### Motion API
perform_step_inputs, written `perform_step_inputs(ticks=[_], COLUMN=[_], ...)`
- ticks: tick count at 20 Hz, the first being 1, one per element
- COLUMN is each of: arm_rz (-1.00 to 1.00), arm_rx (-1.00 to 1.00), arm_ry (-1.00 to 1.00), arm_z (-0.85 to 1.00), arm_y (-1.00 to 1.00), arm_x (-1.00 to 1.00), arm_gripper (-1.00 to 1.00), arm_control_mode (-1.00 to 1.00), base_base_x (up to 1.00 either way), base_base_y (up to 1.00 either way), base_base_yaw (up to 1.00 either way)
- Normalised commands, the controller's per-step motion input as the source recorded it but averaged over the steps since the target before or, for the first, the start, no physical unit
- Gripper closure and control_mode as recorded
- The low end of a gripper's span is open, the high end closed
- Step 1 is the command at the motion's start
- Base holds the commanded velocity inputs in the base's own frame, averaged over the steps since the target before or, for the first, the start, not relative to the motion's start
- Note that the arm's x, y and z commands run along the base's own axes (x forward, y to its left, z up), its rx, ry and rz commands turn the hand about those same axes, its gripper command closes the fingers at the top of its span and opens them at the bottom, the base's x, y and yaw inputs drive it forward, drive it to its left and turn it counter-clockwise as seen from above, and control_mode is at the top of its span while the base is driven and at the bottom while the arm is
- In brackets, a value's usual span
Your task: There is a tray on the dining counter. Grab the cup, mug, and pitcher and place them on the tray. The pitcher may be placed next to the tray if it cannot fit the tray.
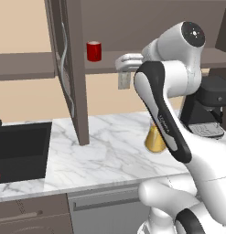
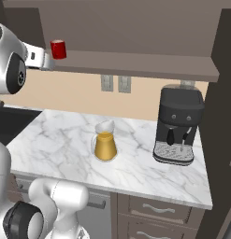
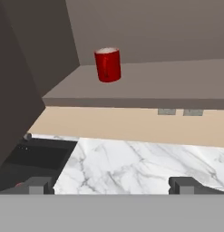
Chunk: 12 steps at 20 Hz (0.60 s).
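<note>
**Open claw raised toward the red mug on the shelf**

Two dark finger tips (image 3: 37, 185) stand far apart at the bottom of the hand view, with nothing between them; the gripper (image 3: 112, 185) is spread wide and holds nothing. Ahead of it, well apart, the small red cylindrical mug (image 3: 108, 65) with a white inside stands upright on the grey-brown wall shelf (image 3: 177, 84), near the shelf's left end, beside a dark cabinet side.

From the left base view the white arm reaches up toward that shelf, and the hand is level with the mug (image 1: 94, 50), to its right. In the right base view the hand sits just left of the mug (image 2: 58, 49).

Below, on the white grey-veined marble worktop (image 2: 65, 149), the amber-yellow conical pitcher (image 2: 105, 141) with a clear whitish top stands upright, well apart from the mug. A black coffee machine (image 2: 177, 125) stands to the pitcher's right on the same worktop. A black sink (image 1: 20, 151) is set into the worktop at the left.
</note>
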Motion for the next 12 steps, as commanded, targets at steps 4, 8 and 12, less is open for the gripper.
perform_step_inputs(ticks=[4, 8, 12], arm_rz=[0.02, 0.0, 0.0], arm_rx=[-0.09, -0.12, -0.06], arm_ry=[-0.08, -0.14, -0.07], arm_z=[0.05, 0.0, 0.01], arm_y=[0.06, 0.18, 0.21], arm_x=[0.22, 0.21, 0.14], arm_gripper=[-1.0, -1.0, -1.0], arm_control_mode=[-1.0, -1.0, -1.0], base_base_x=[0.0, 0.0, 0.0], base_base_y=[0.0, 0.0, 0.0], base_base_yaw=[0.0, 0.0, 0.0])
